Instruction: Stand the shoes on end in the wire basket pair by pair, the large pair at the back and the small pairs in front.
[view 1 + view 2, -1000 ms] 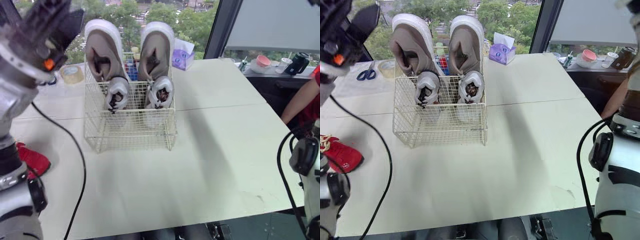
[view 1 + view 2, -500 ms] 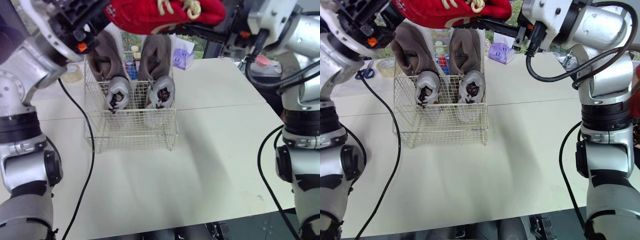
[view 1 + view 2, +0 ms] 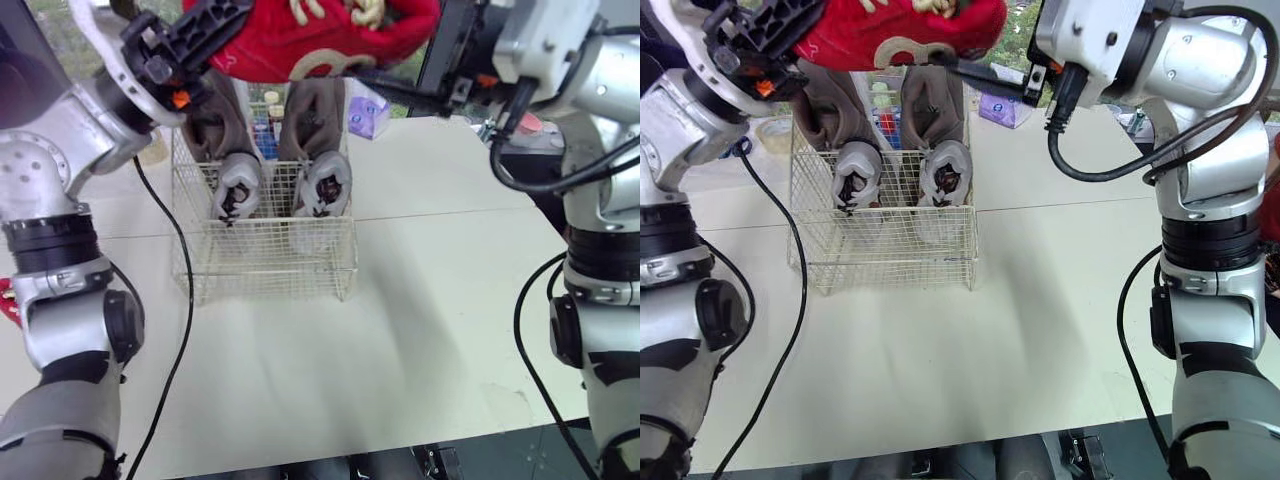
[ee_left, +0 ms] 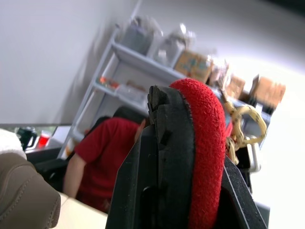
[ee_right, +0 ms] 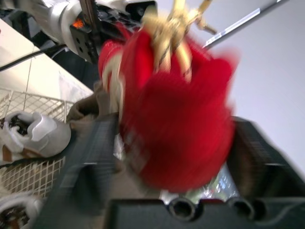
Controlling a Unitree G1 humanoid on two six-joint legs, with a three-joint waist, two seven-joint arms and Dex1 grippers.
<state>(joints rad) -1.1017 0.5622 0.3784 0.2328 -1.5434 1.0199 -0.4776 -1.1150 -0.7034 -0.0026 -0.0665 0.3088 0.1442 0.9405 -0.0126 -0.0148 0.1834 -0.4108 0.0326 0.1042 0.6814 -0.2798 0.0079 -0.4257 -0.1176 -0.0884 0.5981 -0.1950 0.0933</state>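
The red shoe hangs in the air above the back of the wire basket, lying roughly level and held between my two arms. The basket stands on the pale desk. A big tan pair stands on end at its back and a small grey pair in front of it, while the front row is bare wire. A purple tissue box sits behind the basket, near a window with green trees outside.

My left tool is clamped on one end of the red shoe. My right tool is opening around the other end, one finger running under the sole. My right wrist camera shows the shoe between the two fingers, with its yellowish laces on top. My left wrist camera shows what the head views miss: a person in a red top and a shelf unit stacked with boxes.
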